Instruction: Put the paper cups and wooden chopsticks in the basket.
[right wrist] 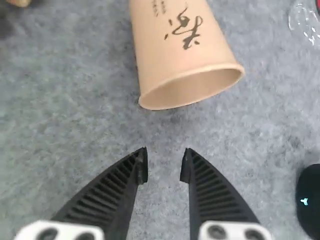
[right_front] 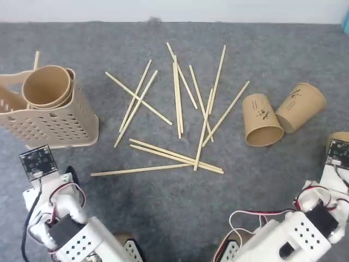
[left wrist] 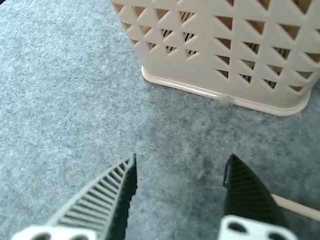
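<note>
Chopsticks (right_front: 178,98) lie scattered on the mat (right_front: 163,218); left gripper (left wrist: 182,160) gapes empty beside the basket (left wrist: 225,95), right gripper (right wrist: 164,154) sits slightly parted near a toppled cup (right wrist: 180,55)

Grey speckled felt on the worktop (right_front: 180,218). Basket (right_front: 60,128) is beige with a triangle-hole pattern, paper cups (right_front: 263,121) kraft brown with dark ink marks, chopsticks (right_front: 178,98) pale wood. Left hand (left wrist: 183,159) and right hand (right wrist: 164,151) are black, ribbed.
</note>
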